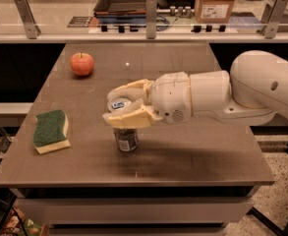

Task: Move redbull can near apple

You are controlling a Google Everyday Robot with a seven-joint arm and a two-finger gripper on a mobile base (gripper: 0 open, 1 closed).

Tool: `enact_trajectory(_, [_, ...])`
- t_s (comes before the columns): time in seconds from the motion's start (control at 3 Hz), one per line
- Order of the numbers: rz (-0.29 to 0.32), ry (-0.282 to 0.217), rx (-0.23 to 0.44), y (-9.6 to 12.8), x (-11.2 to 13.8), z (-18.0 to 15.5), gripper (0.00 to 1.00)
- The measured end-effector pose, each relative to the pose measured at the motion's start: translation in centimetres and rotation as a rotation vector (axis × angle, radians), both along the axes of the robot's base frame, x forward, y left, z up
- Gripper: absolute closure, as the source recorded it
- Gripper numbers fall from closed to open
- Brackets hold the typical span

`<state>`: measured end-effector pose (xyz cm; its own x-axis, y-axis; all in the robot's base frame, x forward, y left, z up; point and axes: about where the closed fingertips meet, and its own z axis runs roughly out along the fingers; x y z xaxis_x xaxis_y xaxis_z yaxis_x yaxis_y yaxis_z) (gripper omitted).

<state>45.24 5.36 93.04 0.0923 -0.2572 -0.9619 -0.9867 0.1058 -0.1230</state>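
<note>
The redbull can (126,139) stands upright on the table near its middle, its blue-tinted top showing between the fingers. My gripper (113,106) reaches in from the right and is shut on the can's upper part, with one cream finger behind it and one in front. The can's base rests on the table top. The red-orange apple (82,64) sits at the table's far left, well apart from the can and the gripper.
A green-and-yellow sponge (51,131) lies near the left front edge of the brown table (197,151). A railing with posts (152,16) runs behind the table's far edge. My white arm (261,90) spans the right side.
</note>
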Motion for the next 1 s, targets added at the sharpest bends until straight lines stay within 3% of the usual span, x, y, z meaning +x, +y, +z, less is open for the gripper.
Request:
enact_trajectory(0.67, [-0.021, 0.018, 0.021, -0.4, 0.3, -0.1, 1.00])
enact_trajectory(1.0, [-0.078, 0.054, 0.048, -1.6, 1.2, -0.8, 1.00])
